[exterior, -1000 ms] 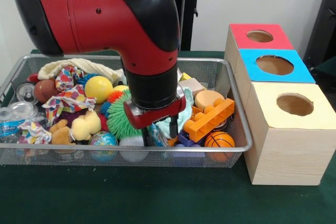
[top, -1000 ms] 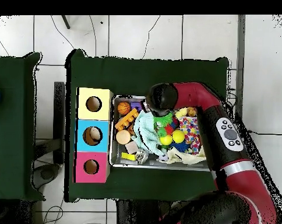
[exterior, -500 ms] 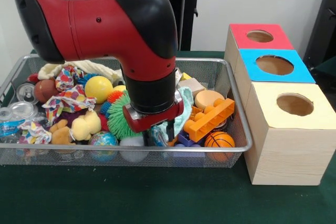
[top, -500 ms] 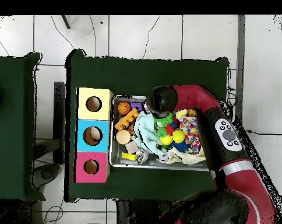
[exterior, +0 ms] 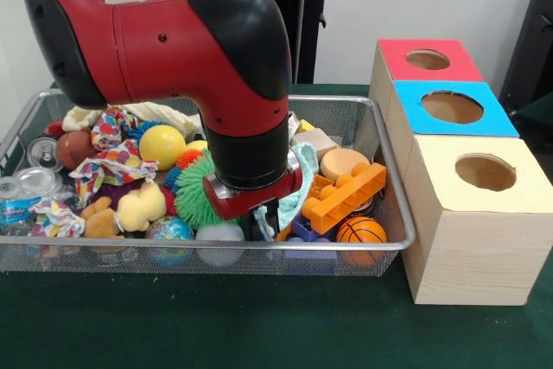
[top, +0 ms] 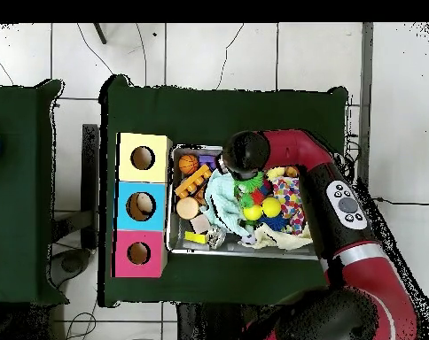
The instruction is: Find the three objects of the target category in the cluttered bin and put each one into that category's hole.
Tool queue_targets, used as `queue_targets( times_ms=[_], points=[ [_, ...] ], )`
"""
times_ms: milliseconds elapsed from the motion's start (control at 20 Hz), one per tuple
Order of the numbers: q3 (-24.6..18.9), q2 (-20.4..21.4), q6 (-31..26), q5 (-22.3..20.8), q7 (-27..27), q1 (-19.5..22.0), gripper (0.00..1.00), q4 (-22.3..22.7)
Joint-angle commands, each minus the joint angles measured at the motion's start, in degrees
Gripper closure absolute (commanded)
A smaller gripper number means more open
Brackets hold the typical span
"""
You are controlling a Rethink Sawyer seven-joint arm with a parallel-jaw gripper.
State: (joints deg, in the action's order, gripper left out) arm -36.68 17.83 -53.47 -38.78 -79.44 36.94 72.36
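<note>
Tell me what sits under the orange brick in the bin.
The orange brick lies over a purple block, with the mini basketball just in front. Whatever lies deeper beneath it is covered.

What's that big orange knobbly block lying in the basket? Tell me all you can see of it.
The orange block looks like hard, glossy plastic: a long toy building brick with round studs along its upper face. It lies tilted in the wire basket, its right end higher, near the basket's right wall. A round tan disc sits just behind it, a small basketball just below in front, and a pale teal cloth touches its left end. Nothing grips it.
</note>
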Motion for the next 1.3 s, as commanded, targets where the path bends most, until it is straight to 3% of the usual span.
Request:
queue_targets(
  times_ms=[50, 250, 700, 1050, 1300],
  points=[
    [0.0, -1.4, 0.1, 0.1, 8.2, 0.6, 1.0, 0.5],
    [0.1, -0.6, -1.2, 1.0, 6.6, 0.1, 1.0, 0.2],
    [0.9, 8.6, -9.3, 7.8, -0.1, -1.9, 1.0, 3.5],
    [2.7, 10.4, -9.3, 9.0, -1.7, -3.6, 1.0, 4.9],
    [4.4, 10.2, -4.7, 7.7, -2.5, -3.5, 1.0, 7.2]
  ],
)
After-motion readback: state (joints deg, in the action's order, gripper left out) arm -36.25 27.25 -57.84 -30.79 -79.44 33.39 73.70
